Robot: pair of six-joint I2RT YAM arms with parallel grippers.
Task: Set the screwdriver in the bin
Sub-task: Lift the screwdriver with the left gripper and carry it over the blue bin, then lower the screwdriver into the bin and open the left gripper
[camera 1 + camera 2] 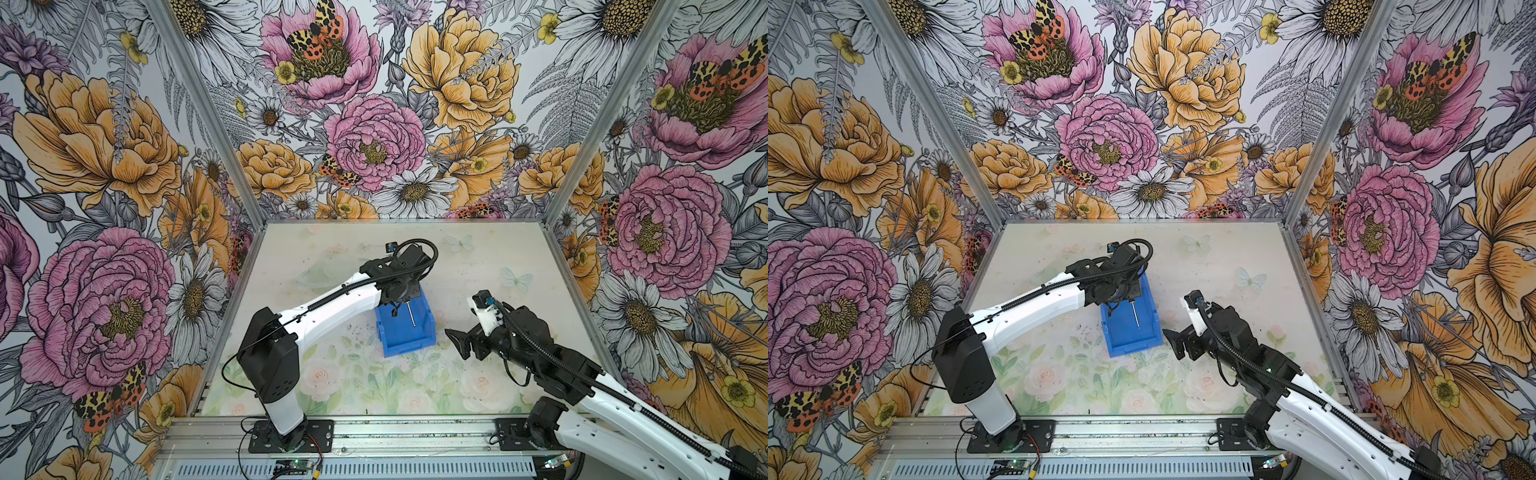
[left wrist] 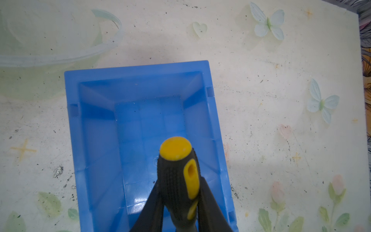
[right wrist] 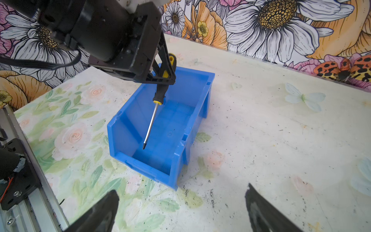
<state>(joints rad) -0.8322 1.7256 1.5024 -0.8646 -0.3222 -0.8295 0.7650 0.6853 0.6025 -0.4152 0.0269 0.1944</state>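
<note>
Bright even light; faint shadows; foreground blurred.

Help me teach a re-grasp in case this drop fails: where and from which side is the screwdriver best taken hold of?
Grip the screwdriver by its thick ribbed handle, not the thin smooth shaft. Come from above, jaws across the handle's width: it hangs tip-down, tilted, over the bin, so the handle is the uppermost part. The left end effector holds it that way.

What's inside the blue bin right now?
Only the screwdriver, shaft hanging tip-down into the bin, its handle gripped by the left gripper. The visible floor is bare blue plastic. In the left wrist view the handle and fingers cover part of the floor.
</note>
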